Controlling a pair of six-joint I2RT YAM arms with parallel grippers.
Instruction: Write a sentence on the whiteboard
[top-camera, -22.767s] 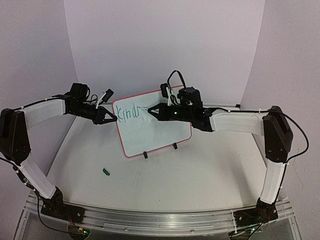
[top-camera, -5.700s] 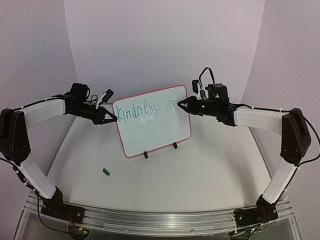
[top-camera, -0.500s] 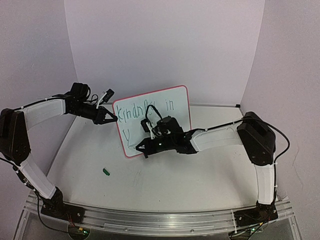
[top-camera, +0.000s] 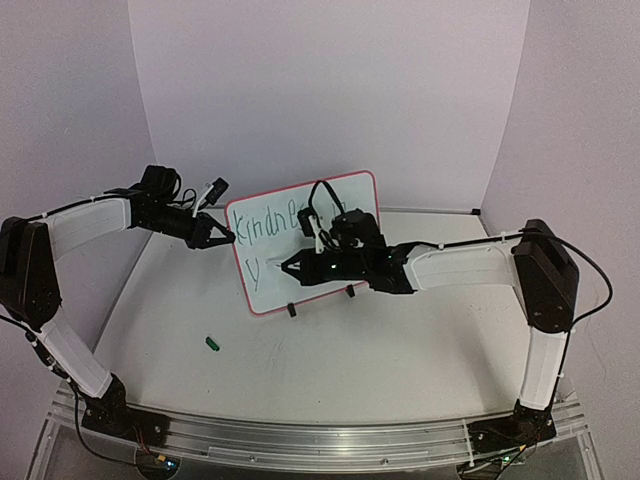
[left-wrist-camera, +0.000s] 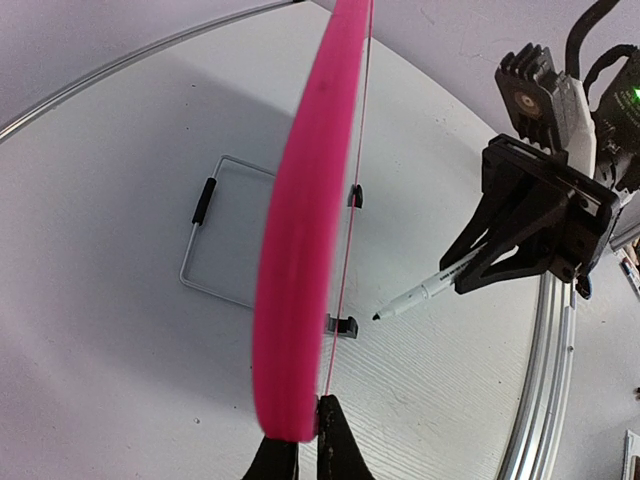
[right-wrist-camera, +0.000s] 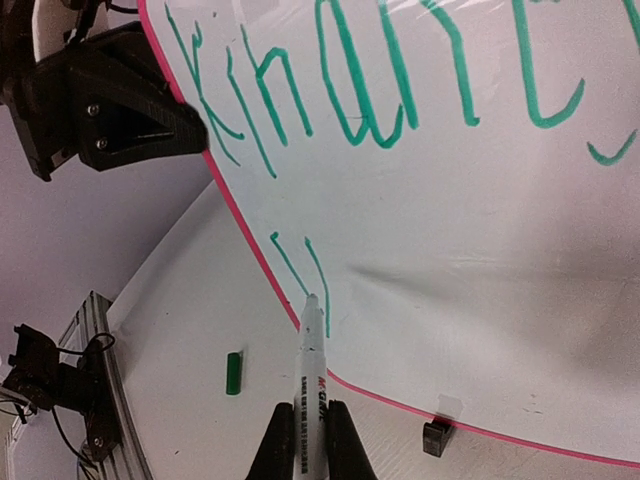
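The whiteboard (top-camera: 275, 295) stands upright on the table, white with a thin red frame (left-wrist-camera: 305, 250). The sentence (top-camera: 262, 226) in green marker makes a top row, partly hidden by my right arm. Two green strokes like a Y (right-wrist-camera: 300, 262) begin a second row at the lower left. My left gripper (top-camera: 228, 238) is shut on the board's left edge, seen from below as (left-wrist-camera: 305, 440). My right gripper (top-camera: 283, 268) is shut on a white marker (right-wrist-camera: 310, 350). The marker's tip is just right of the upper part of the Y. In the left wrist view the marker (left-wrist-camera: 425, 292) stops just short of the board's face.
A green marker cap (top-camera: 211, 343) lies on the table left of the board, also visible as (right-wrist-camera: 232, 373). Two black feet (top-camera: 290, 310) and a wire stand (left-wrist-camera: 215, 240) prop the board. An aluminium rail (top-camera: 300, 445) runs along the near edge. Lilac walls close the back and sides.
The top row has grown from a few letters to two words, and a Y now starts a second row. In the last half second my right gripper rose and shifted right. My left arm stayed still.
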